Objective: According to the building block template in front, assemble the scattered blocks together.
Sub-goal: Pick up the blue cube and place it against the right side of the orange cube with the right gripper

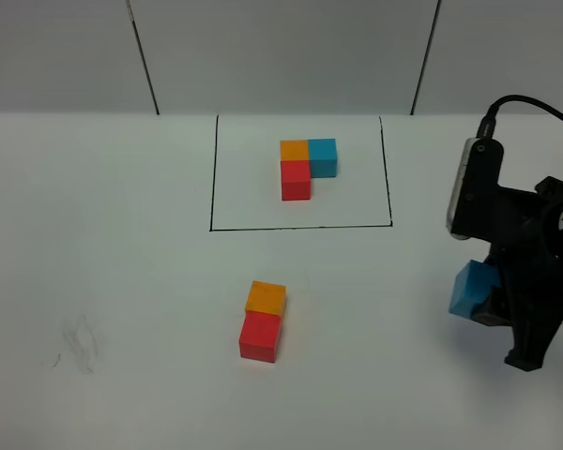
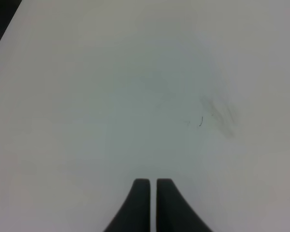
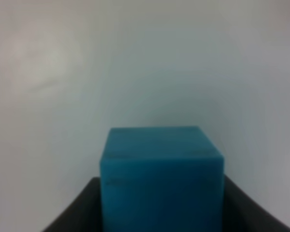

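Observation:
The building block template [image 1: 306, 166] sits inside a thin black drawn rectangle at the back: orange cube, blue cube to its right, red cube in front of the orange. Nearer the front, a loose orange block [image 1: 266, 297] touches a loose red block [image 1: 261, 336] in front of it. My right gripper [image 1: 483, 298] at the right edge is shut on the loose blue block [image 1: 467, 289], held above the table; the right wrist view shows that blue block [image 3: 160, 176] between the dark fingers [image 3: 75, 212]. My left gripper [image 2: 152, 188] is shut and empty over bare table, out of the exterior view.
The white table [image 1: 122, 281] has a faint smudge [image 1: 80, 345] at the front left, also visible as a smudge [image 2: 220, 113] in the left wrist view. A white wall with dark seams [image 1: 143, 56] stands behind the table.

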Controlling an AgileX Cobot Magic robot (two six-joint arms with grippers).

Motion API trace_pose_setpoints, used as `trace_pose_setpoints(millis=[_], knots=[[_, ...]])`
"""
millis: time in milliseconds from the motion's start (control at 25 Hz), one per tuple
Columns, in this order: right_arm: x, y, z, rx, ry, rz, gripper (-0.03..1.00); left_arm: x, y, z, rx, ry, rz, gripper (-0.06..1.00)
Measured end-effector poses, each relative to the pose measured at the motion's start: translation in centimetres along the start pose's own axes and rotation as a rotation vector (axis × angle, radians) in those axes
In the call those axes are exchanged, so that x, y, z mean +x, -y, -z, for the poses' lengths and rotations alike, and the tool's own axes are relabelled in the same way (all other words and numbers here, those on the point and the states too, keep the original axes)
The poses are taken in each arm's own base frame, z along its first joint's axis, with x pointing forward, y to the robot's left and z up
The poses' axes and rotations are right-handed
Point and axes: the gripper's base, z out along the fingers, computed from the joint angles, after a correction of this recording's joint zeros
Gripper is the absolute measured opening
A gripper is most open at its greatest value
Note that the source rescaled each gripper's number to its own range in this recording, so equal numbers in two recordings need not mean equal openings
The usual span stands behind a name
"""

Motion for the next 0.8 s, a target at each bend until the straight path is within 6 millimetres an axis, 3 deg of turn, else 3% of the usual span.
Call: trace_pose_setpoints(millis=[240,520,800], knots=[[-2.9,1.2,-0.4,-0.009,0.002,0.045,0.48,0.0,0.0,0.0,0.0,0.0,0.0,0.0],[-7.7,2.6,-1.2,-0.012,0.013,0.145,0.48,0.0,0.0,0.0,0.0,0.0,0.0,0.0],[-11.3,2.6,-4.2,-0.057,-0.014,0.22,0.48,0.0,0.0,0.0,0.0,0.0,0.0,0.0]])
